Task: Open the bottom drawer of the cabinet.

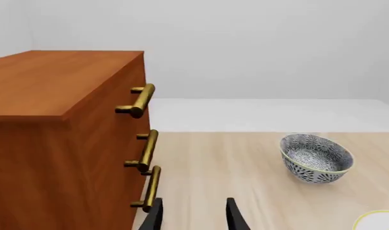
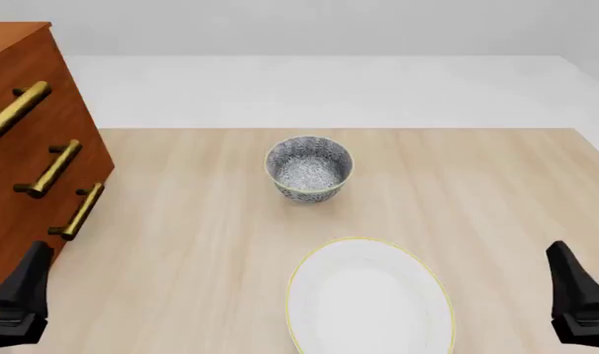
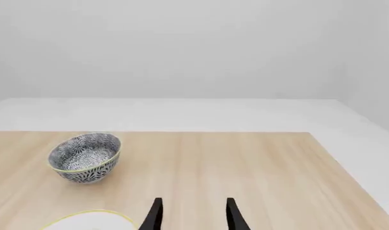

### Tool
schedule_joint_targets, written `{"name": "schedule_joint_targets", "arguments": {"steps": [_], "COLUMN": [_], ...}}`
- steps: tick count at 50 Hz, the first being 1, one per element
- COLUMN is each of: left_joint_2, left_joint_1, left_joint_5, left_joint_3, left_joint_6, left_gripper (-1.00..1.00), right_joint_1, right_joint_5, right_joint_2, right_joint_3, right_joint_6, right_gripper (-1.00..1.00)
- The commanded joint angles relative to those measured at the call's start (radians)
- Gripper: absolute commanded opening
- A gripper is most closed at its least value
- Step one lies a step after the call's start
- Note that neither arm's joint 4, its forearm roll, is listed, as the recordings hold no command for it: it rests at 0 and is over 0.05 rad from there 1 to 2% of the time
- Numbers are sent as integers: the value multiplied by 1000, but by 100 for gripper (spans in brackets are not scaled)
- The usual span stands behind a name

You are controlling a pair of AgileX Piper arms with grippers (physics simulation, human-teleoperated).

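The bottom drawer (image 2: pixel 43 243) of the tall reddish-brown wooden cabinet (image 2: pixel 24 140) sits closed, its short brass bar handle (image 2: pixel 80 211) just ahead of the left claw (image 1: pixel 193 215), whose fingers stand apart, apparently lined up to grasp it. Right of that claw lie the patterned ceramic bowl (image 2: pixel 308 167) and white oval plate (image 2: pixel 369 299). The right claw (image 3: pixel 193 215), also parted, waits well apart.

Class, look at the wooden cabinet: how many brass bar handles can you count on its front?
3, stacked on the cabinet front: top handle, middle handle, and the bottom drawer's handle, nearest the table. None looks hidden.
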Motion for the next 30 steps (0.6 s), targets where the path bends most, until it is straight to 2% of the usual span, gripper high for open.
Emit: {"name": "schedule_joint_targets", "arguments": {"steps": [1, 5, 10, 15, 24, 25, 30], "left_joint_2": [23, 51, 136, 299, 537, 521, 639], "left_joint_1": [8, 7, -7, -12, -17, -18, -23], "left_joint_5": [-22, -40, -92, -193, -364, -356, -439], "left_joint_3": [1, 1, 2, 3, 3, 3, 3], "left_joint_6": [23, 28, 44, 110, 177, 172, 220], "left_gripper": [100, 100, 100, 100, 100, 100, 100], "right_joint_1": [13, 23, 44, 54, 54, 54, 55], "right_joint_5": [-27, -67, -71, -64, -30, -28, -14], "right_joint_2": [25, 65, 70, 62, 22, 19, 5], "right_joint_3": [-3, 1, 3, 3, 2, 2, 2], "right_joint_6": [7, 6, 6, 13, 19, 20, 22], "right_gripper": [100, 100, 100, 100, 100, 100, 100]}}
